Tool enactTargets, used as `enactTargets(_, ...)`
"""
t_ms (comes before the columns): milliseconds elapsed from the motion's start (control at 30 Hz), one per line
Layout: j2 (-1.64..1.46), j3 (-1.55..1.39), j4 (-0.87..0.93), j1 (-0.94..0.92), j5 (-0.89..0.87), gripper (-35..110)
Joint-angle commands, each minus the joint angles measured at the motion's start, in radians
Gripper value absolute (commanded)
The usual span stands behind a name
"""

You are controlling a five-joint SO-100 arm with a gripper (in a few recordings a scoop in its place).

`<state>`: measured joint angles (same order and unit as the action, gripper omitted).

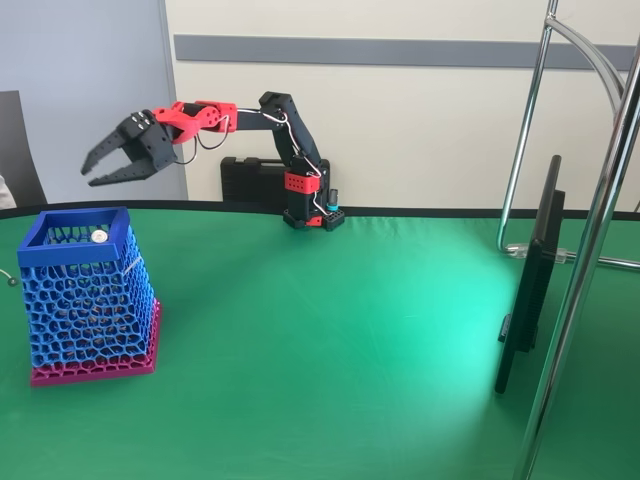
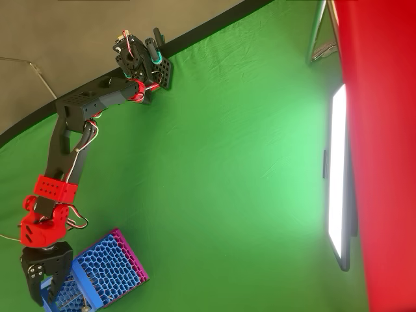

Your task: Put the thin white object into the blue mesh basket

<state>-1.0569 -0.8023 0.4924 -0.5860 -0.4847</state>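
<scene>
At lower left of the fixed view, the tall blue mesh basket with magenta base stands on the green worktop. A thin whitish stick seems to lean inside its wall. The black hand hovers above, jaws spread, empty; probably only retreat remains.

No readable text, seemingly.

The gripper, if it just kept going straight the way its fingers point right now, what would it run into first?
Probably the blue mesh basket. In the overhead view the open gripper points over the basket's rim. In the fixed view it hangs above, angled down and left, so it might instead pass beyond the far edge; depth is unclear.
</scene>
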Motion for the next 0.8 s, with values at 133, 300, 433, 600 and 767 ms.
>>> enactTargets(133,-0.172,-0.035,0.135,0.103,0.069,7)
enactTargets(300,-0.295,-0.143,0.181,0.187,0.078,6)
enactTargets(433,-0.439,-0.275,0.229,0.264,0.110,3)
enactTargets(600,-0.669,-0.497,0.305,0.353,0.118,1)
enactTargets(767,-0.956,-0.847,0.287,0.446,0.167,1)
